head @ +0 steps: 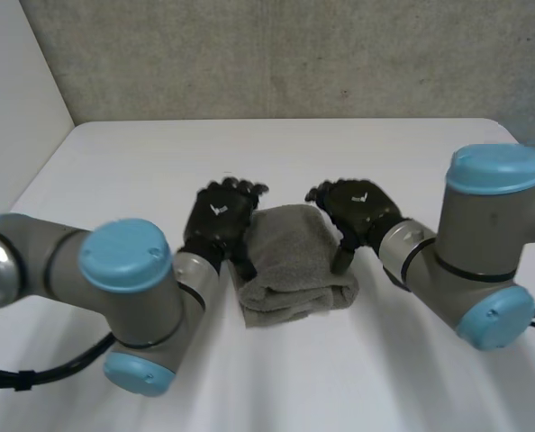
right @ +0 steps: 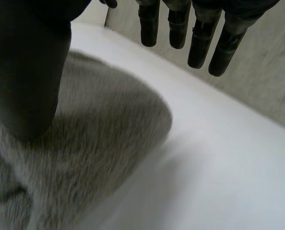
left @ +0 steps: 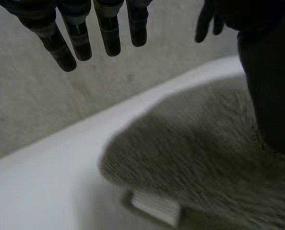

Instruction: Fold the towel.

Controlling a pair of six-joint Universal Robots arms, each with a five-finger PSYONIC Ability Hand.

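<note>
Towel (head: 294, 261) lies as thick bundle on surface (head: 141, 171), between both hands. Left hand (head: 218, 216) and right hand (head: 362, 209): fingers straight, gripping nothing, thumbs seemingly resting on cloth. Fold looks near done. Next: lift hands clear without dragging layers.

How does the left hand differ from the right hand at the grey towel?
The left hand sits at the towel's left edge, the right hand at its right edge. The left hand's fingers point mostly away from the robot; the right hand's angle more across, toward the left hand. Both are open, fingers straight, thumb resting on the towel.
</note>
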